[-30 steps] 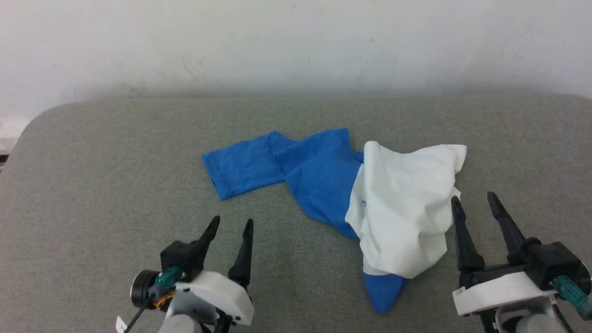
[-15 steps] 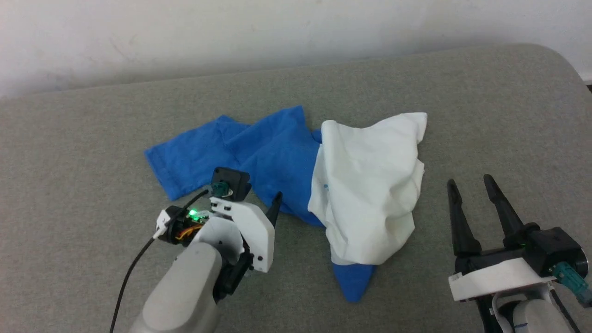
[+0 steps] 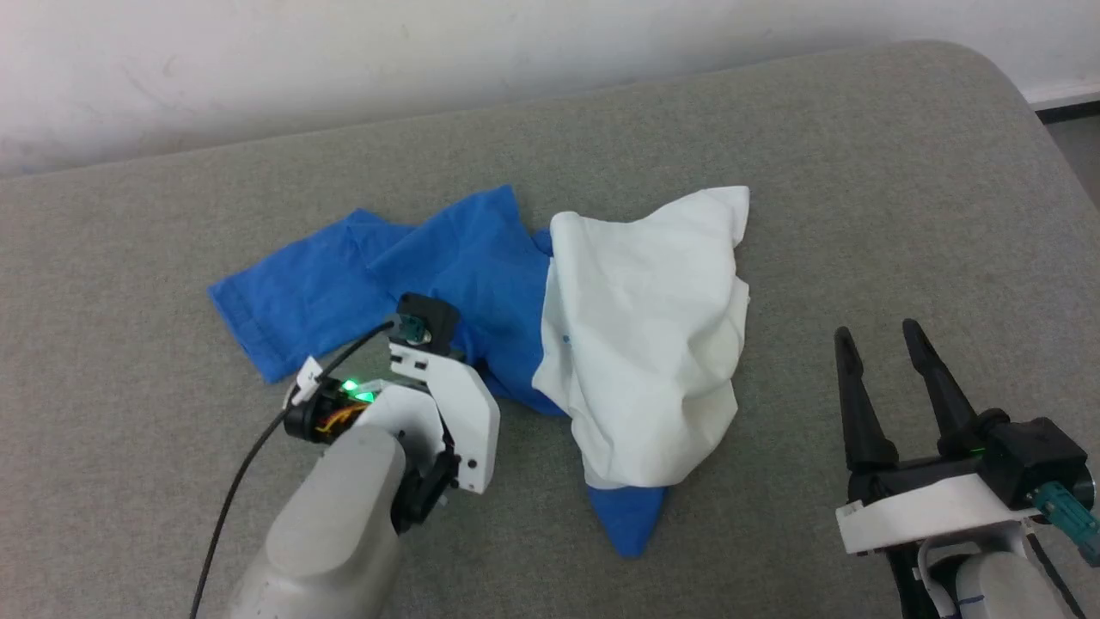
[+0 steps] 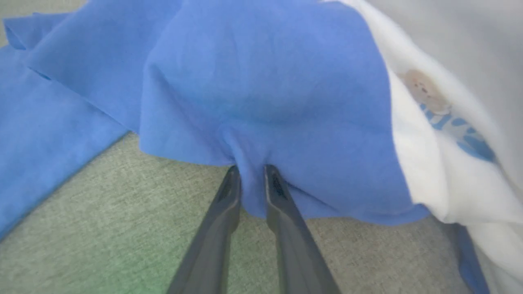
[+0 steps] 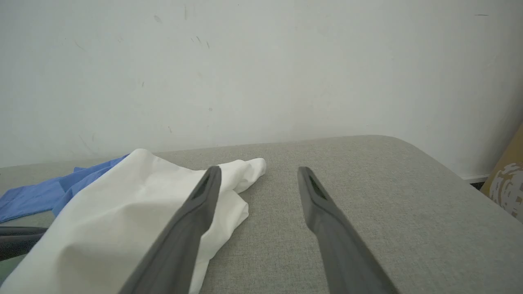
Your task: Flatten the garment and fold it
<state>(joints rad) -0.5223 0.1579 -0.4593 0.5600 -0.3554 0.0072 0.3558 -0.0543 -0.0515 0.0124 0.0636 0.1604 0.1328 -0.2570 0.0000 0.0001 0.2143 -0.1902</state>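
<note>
shirt (image 3: 640,344): crumpled, white body over blue sleeves | left gripper (image 4: 251,175): pinching blue fold | right gripper (image 3: 876,331): spread, shirt to its left

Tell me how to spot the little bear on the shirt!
On the big grey cushion lies a crumpled shirt, blue sleeves to one side and white body to the other. In the left wrist view, the bear patch sits on the white cloth just beyond the blue edge, beside light-blue lettering. It is the one small tan spot among blue and white.
</note>
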